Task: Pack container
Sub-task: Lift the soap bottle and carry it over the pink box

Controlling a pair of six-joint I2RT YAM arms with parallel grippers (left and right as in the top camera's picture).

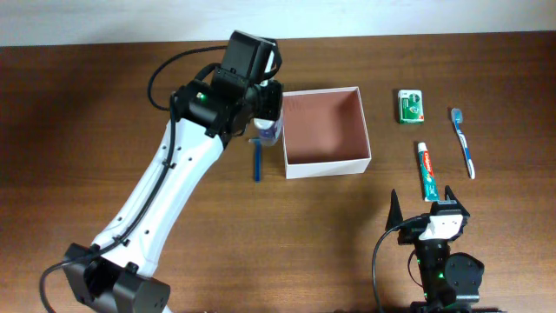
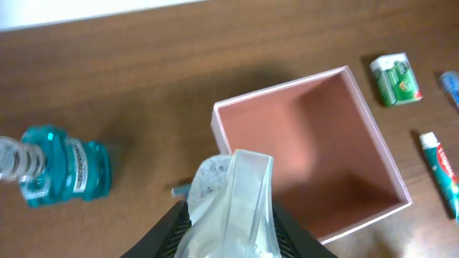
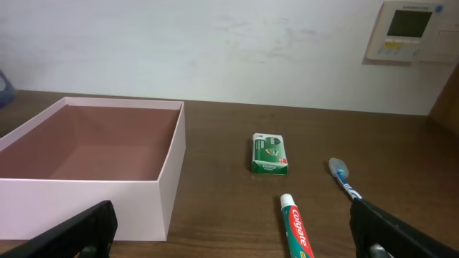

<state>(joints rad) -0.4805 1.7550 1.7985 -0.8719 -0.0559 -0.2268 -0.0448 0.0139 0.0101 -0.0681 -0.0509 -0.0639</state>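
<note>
The container (image 1: 328, 163) is a square white-walled box with a pinkish-brown inside, open and holding nothing, at the table's middle. My left gripper (image 1: 268, 122) hangs just left of its left wall, shut on a white-capped bottle. In the left wrist view the container (image 2: 373, 129) lies right of the bottle. My right gripper (image 1: 426, 200) stands open near the front edge. A toothpaste tube (image 3: 296, 233) lies between its spread fingers (image 3: 72, 233), untouched, and the container wall (image 3: 79, 208) is to their left.
A teal mouthwash bottle (image 2: 64, 172) lies on the table left of my left gripper. A blue stick-like item (image 1: 257, 163) lies left of the container. Right of it are a green packet (image 1: 411, 105), the toothpaste (image 1: 426, 171) and a blue toothbrush (image 1: 463, 142).
</note>
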